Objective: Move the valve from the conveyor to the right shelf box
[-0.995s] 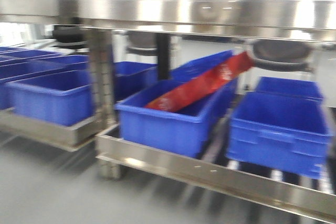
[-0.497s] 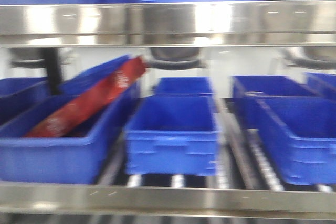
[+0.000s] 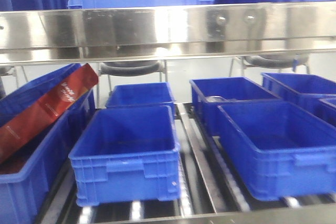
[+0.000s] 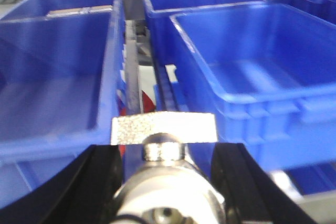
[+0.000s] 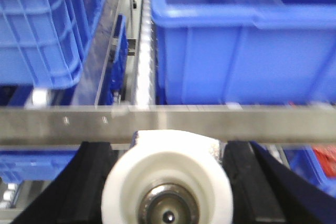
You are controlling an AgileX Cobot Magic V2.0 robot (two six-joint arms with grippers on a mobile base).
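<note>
The left gripper (image 4: 167, 174) is clamping the valve (image 4: 168, 195). Its long axis is pointing toward 12 o'clock, at a blue box (image 4: 262, 66), and its lever (image 4: 164, 128) is lying crosswise on top. The right gripper (image 5: 168, 182) is squeezing a second valve (image 5: 167, 174), whose white end is facing the camera.

Approx 8 blue boxes (image 3: 126, 161) on lower shelf (image 3: 202, 166), 1 red pkg (image 3: 47, 111), 2 valves (image 4: 163, 192) (image 5: 167, 192), 3 chairs (image 3: 128, 67).
</note>
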